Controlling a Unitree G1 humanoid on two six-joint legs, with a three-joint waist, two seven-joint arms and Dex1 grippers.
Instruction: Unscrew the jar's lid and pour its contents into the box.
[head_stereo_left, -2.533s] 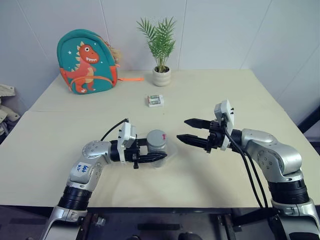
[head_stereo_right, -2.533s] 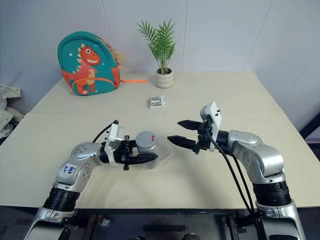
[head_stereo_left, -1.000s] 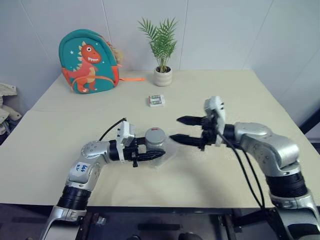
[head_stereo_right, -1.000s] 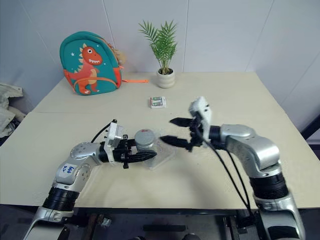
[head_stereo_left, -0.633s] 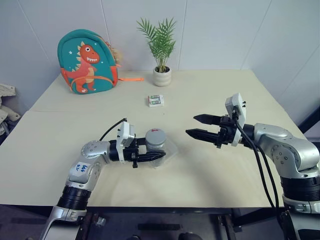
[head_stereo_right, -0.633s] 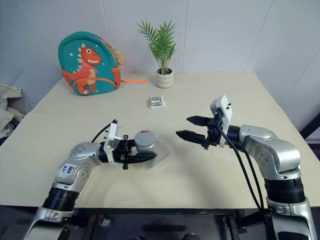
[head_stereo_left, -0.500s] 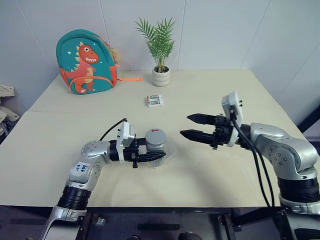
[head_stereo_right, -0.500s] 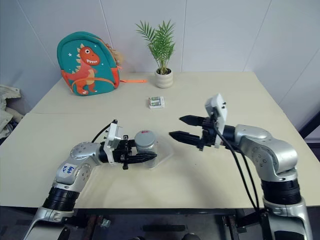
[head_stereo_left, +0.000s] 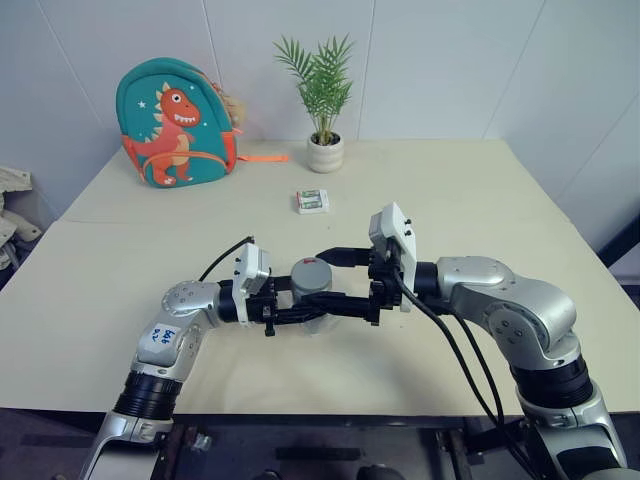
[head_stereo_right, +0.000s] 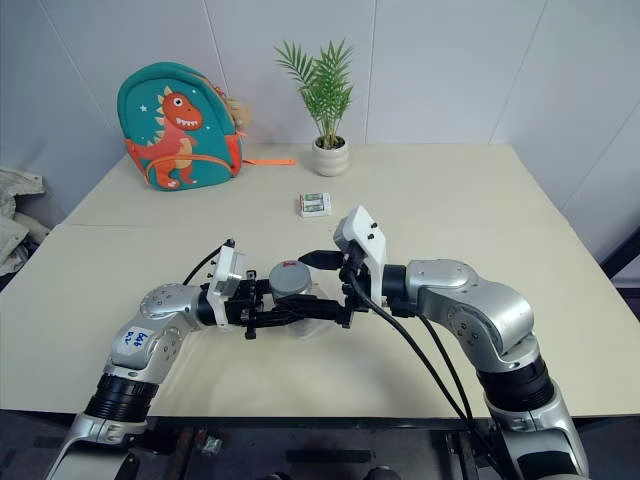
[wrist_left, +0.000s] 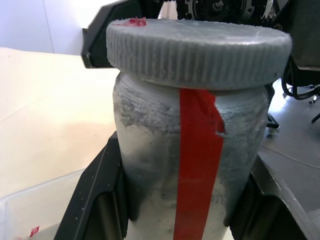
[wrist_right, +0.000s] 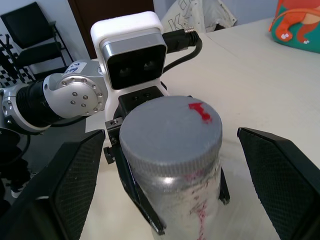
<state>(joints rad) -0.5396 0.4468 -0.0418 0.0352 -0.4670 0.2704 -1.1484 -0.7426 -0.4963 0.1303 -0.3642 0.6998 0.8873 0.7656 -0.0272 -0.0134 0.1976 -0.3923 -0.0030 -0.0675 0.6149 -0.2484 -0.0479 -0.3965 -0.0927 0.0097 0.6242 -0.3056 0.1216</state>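
The jar (head_stereo_left: 312, 292) stands upright, frosted, with a red strip (wrist_left: 197, 165) down its side and the grey lid (wrist_right: 170, 131) screwed on top. My left gripper (head_stereo_left: 304, 299) is shut on the jar's body, its fingers (wrist_left: 95, 200) pressed against both sides. Reaching in from the right, my right gripper (head_stereo_left: 331, 281) is open, one finger (wrist_right: 75, 185) on each side of the lid and apart from it. A corner of the clear box (wrist_left: 35, 205) lies beside the jar's base. The contents are hidden inside the jar.
A small white packet (head_stereo_left: 311, 201) lies on the table behind the grippers. At the back stand a teal dinosaur backpack (head_stereo_left: 175, 122) and a potted plant (head_stereo_left: 322, 100). The table's front edge (head_stereo_left: 330, 412) runs just below the arms.
My right gripper has swung left, still open, from well right of the jar to straddle its lid. The left gripper and the jar have stayed put.
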